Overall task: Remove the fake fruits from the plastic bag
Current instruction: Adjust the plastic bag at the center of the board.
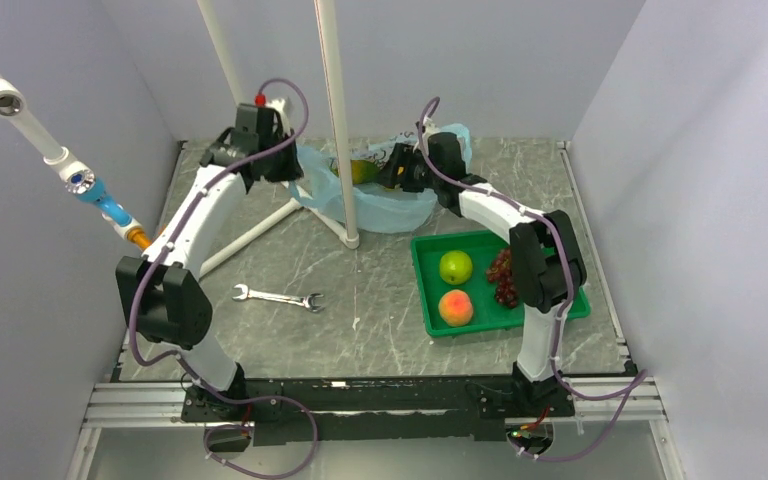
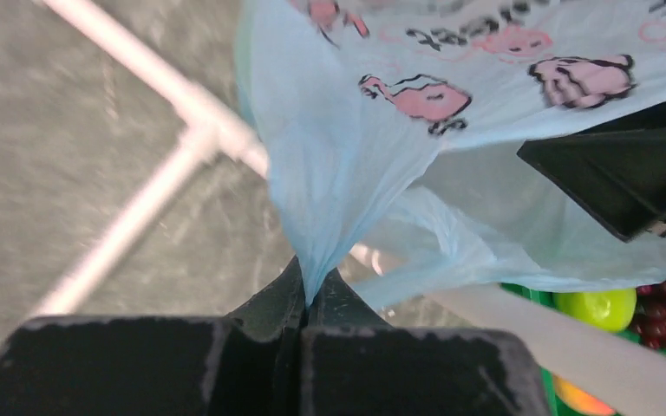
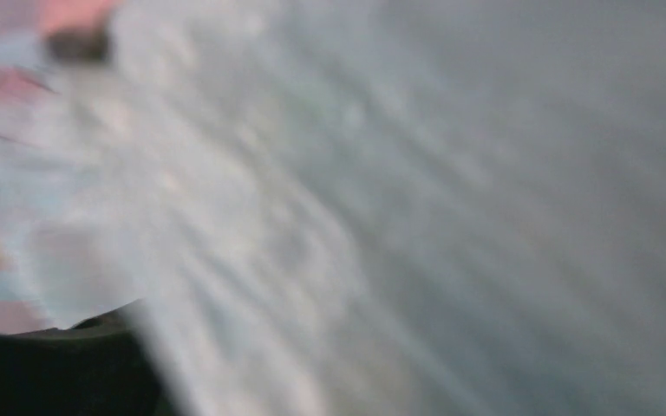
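The light-blue plastic bag (image 1: 385, 200) lies at the back of the table, behind the white pole. My left gripper (image 1: 295, 165) is shut on a bunched fold of the bag's left edge; in the left wrist view the film (image 2: 355, 156) runs into the closed jaws of that gripper (image 2: 312, 299). My right gripper (image 1: 397, 175) reaches into the bag's mouth beside a green-orange mango (image 1: 363, 172); it is partly open and closing. The right wrist view is blurred, filled by pale bag film (image 3: 269, 217). A green apple (image 1: 455, 267), a peach (image 1: 455, 307) and grapes (image 1: 503, 277) lie in the green tray (image 1: 550, 305).
A white pole (image 1: 338, 120) stands in front of the bag, with floor legs (image 1: 255, 232) spreading to the left. A wrench (image 1: 278, 297) lies at mid-table. A white jointed rod with a blue-orange tip (image 1: 100, 200) juts in from the left wall.
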